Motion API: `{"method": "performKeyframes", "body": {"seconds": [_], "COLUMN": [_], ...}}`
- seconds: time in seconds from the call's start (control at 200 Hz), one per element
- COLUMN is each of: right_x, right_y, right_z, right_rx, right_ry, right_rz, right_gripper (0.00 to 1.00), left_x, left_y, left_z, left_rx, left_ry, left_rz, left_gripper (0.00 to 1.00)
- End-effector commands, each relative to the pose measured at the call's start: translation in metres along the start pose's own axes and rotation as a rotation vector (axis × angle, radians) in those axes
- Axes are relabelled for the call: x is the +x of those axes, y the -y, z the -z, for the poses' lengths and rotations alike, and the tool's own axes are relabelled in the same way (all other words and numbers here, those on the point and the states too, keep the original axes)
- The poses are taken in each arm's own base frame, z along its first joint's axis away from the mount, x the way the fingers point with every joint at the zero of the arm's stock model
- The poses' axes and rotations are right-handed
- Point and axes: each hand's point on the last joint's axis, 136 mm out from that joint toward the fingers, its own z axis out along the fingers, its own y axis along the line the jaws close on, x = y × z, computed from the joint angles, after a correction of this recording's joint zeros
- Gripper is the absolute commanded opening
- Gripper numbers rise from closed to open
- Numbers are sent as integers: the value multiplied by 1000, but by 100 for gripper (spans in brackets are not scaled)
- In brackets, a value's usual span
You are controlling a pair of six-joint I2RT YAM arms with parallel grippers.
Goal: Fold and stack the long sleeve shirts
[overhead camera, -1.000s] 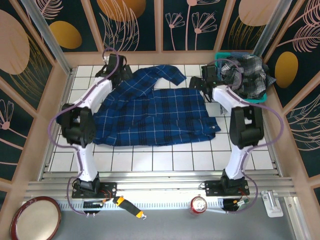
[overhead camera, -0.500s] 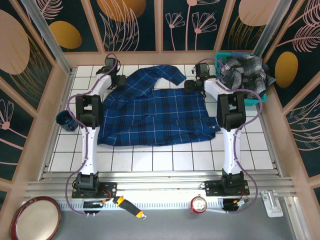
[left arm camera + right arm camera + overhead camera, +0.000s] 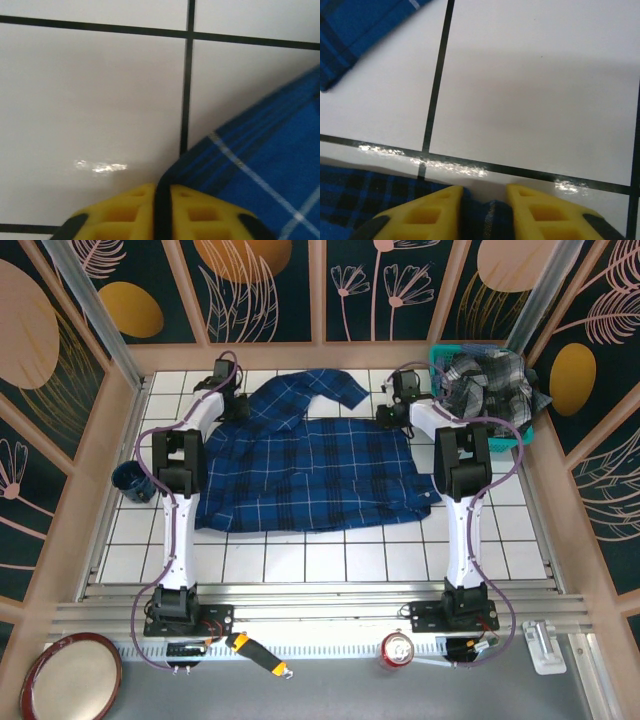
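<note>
My left gripper [image 3: 232, 402] sat at the upper left of the overhead view, at the far left corner of the navy-blue shirt [image 3: 310, 465], which lay spread flat across the middle of the white tiled table [image 3: 330, 560] with one sleeve angled toward the top centre. In my left wrist view my yellow fingers [image 3: 125, 210] were pressed together at the bottom edge of the frame with only a thin dark seam between them, and the shirt's hem ran in from the right side straight into that seam, so I was pinching the cloth. My right gripper [image 3: 390, 408] sat at the upper right of the shirt in the overhead view, just left of the teal basket [image 3: 438, 356]. In my right wrist view my two fingers [image 3: 540, 210] stood a little apart at the bottom of the frame with a fold of blue plaid filling the gap between them, still closing on it. More of the shirt showed in the lower left corner there, and another piece of it crossed the upper left corner. The grey checked shirt [image 3: 490, 385] lay heaped in the basket at the upper right of the overhead view, spilling over its rim, well apart from the navy one.
</note>
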Motion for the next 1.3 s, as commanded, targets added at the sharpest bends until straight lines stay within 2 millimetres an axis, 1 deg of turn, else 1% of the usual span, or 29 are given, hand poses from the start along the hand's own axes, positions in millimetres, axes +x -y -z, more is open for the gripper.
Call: {"method": "performKeyframes", "body": {"seconds": [0.0,0.09,0.15,0.205,0.25,0.26,0.3,0.345,0.36,0.37,0.425,0.445,0.46,0.475,0.505,0.616,0.666,0.686,0.696,0.716,0.781,0.846,0.991,1.031,1.081,1.211,1.276,1.286,1.296], "right_x": [-13,-25,-33,-36,-36,-36,-34,-30,-30,-25,-17,-11,-12,-6,0,26,39,45,47,52,62,72,88,91,97,110,112,112,111], "right_y": [-6,-9,-10,-11,-12,-13,-14,-16,-17,-16,-17,-17,-18,-18,-17,-11,-10,-10,-10,-11,-14,-15,-8,-8,-8,-6,-2,-1,0], "right_z": [23,41,53,64,72,74,79,86,89,89,96,98,100,101,103,109,110,110,110,110,111,111,116,117,116,112,113,113,113], "right_rx": [-18,-22,-19,-28,-36,-37,-42,-50,-53,-52,-57,-61,-63,-62,-59,-52,-60,-65,-67,-74,-97,-105,-72,-73,-73,-66,-36,-32,-28], "right_ry": [40,80,109,128,140,144,149,154,159,155,163,163,171,169,171,161,155,151,152,149,142,123,109,105,91,62,60,61,63], "right_rz": [12,22,26,28,27,27,25,24,24,21,16,16,16,13,9,-28,-42,-46,-49,-54,-61,-68,-84,-85,-88,-96,-90,-88,-85], "right_gripper": [15,0,0,0,0,0,0,0,0,0,0,0,0,0,0,0,0,0,0,0,0,0,0,0,0,0,0,0,0], "left_x": [-10,-30,-42,-49,-53,-50,-51,-42,-40,-42,-27,-24,-21,-18,-14,11,23,31,30,35,51,65,81,85,90,108,110,118,121], "left_y": [9,13,18,20,20,19,18,14,13,12,7,6,5,3,-1,-21,-29,-32,-33,-34,-43,-58,-88,-92,-92,-95,-96,-97,-98], "left_z": [21,52,76,97,111,111,125,131,137,143,152,158,162,166,174,191,196,192,200,202,204,206,221,222,220,210,208,203,201], "left_rx": [50,66,93,110,121,121,126,120,119,121,115,119,120,119,113,65,42,30,32,29,4,-52,-164,-182,-180,-190,-194,-200,-202], "left_ry": [4,58,95,128,150,146,166,162,168,179,187,199,207,213,231,253,263,252,269,273,275,272,311,309,298,278,276,256,248], "left_rz": [-5,5,11,28,44,48,64,92,100,106,131,140,145,152,165,211,233,241,245,253,279,307,357,362,363,380,380,378,376], "left_gripper": [0,0,0,0,0,0,0,0,0,0,0,0,0,0,0,0,0,0,0,0,0,0,0,0,0,0,0,0,0]}}
